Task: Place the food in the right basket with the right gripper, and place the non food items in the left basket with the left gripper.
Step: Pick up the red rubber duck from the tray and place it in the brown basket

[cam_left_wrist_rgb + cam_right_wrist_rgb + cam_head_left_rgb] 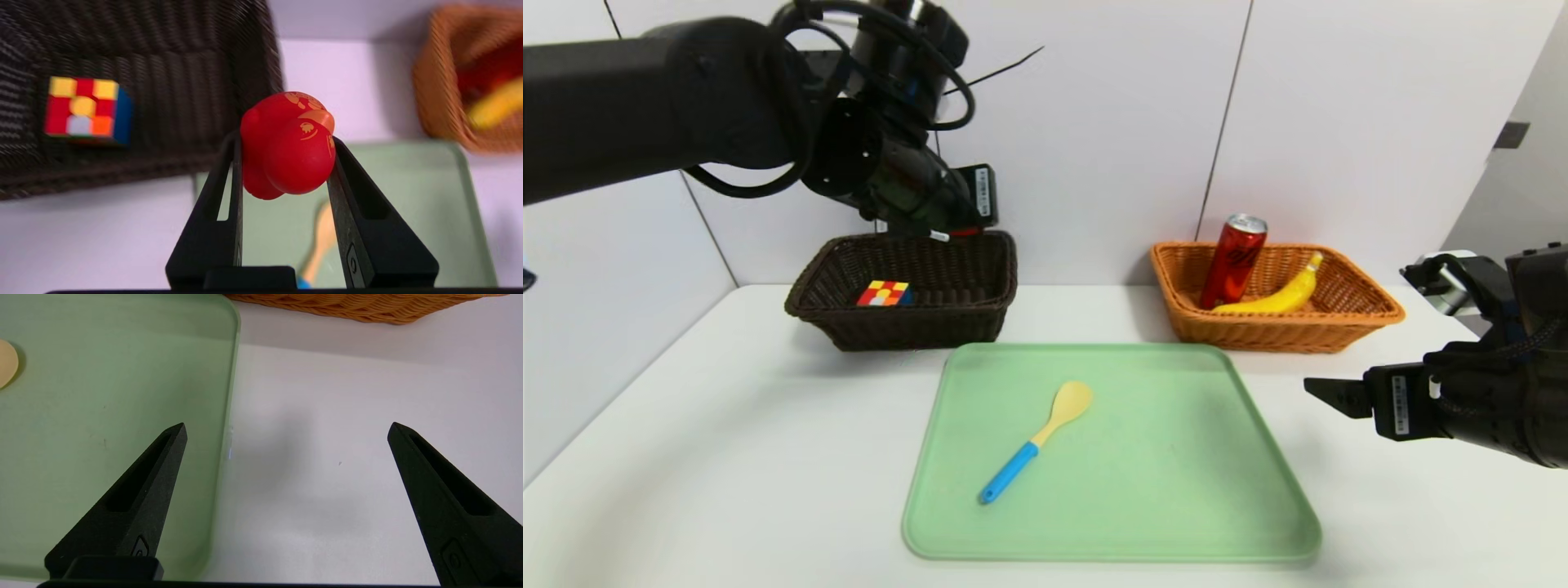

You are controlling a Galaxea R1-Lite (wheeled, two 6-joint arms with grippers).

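Observation:
My left gripper (286, 139) is shut on the small red rubber duck (290, 151) and hangs above the right end of the dark brown left basket (907, 331). The puzzle cube (884, 293) lies inside that basket. On the green tray (1176, 457) rests the spoon (1037, 439), pale yellow bowl and blue handle. The red drink can (1233, 260) and the banana (1278, 296) sit in the orange-tan right basket (1282, 335). My right gripper (286, 426) stands open and empty, low over the table just right of the tray.
Both baskets stand at the back of the white table, near the wall. The tray's right edge (229, 416) runs under my right gripper's fingers. The left arm (686, 106) reaches across the upper left of the head view.

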